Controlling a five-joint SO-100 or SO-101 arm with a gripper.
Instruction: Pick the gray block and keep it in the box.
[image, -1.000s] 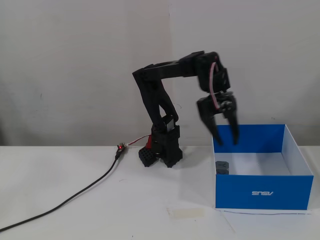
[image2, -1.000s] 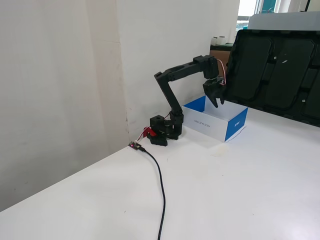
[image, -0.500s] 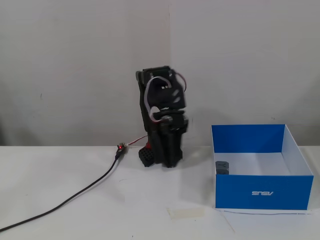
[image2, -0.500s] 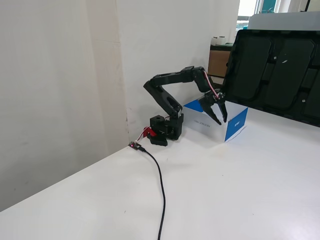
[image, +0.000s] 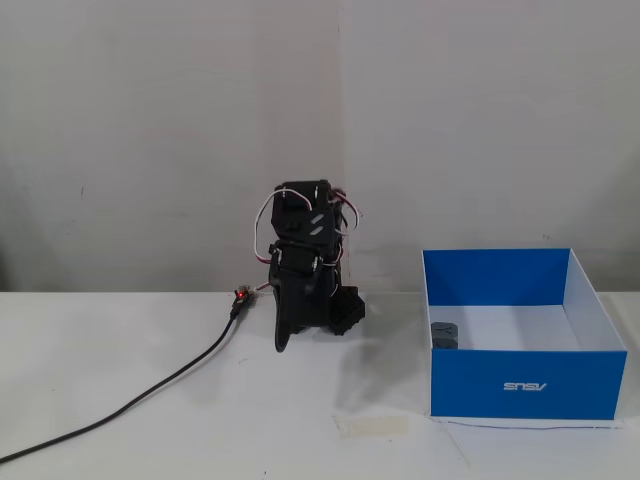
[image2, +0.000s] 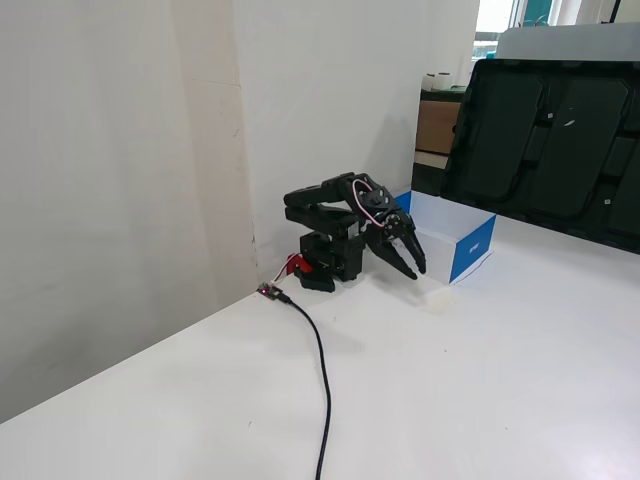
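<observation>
The gray block (image: 445, 333) lies inside the box (image: 525, 386), on its white floor in the near left corner. The box is blue outside with a white logo on its front and stands on the table to the right of the arm. In the other fixed view the box (image2: 472, 245) shows behind the arm, and its wall hides the block. My gripper (image: 284, 345) is folded down at the arm's base, left of the box and apart from it. It also shows in the other fixed view (image2: 414, 270). Its fingers are together and hold nothing.
A black cable (image: 150, 390) runs from the arm's base across the table to the front left. A pale strip of tape (image: 372, 425) lies on the table before the box's left corner. A large black panel (image2: 560, 140) stands behind the box. A wall closes the back.
</observation>
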